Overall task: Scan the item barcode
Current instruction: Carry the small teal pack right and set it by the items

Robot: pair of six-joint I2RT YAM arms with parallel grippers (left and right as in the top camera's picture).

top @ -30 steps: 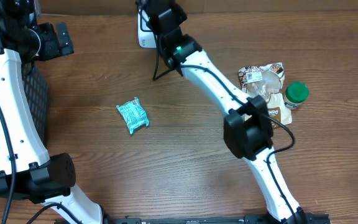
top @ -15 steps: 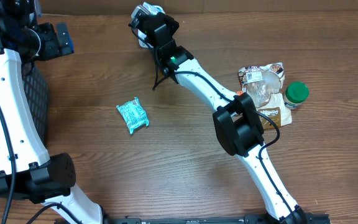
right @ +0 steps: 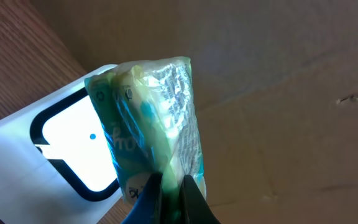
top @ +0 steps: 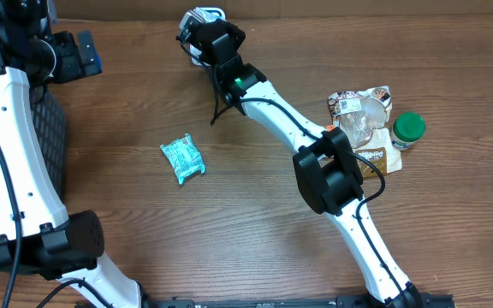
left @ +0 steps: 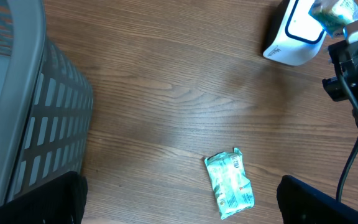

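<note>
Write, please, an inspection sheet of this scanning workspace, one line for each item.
Surface: wooden table, no spill seen.
Job's things: scanner at the far edge, window lit; held packet raised right in front of it; loose packet lying flat mid-table.
Clutter: snack bags and a green-lidded jar bunched at the right.
Grippers: right gripper shut on the held packet; left gripper open, empty, high over the table.
Cables: black cable hanging loose along the right arm.
Surroundings: grey basket at the left; cardboard wall behind the scanner.
</note>
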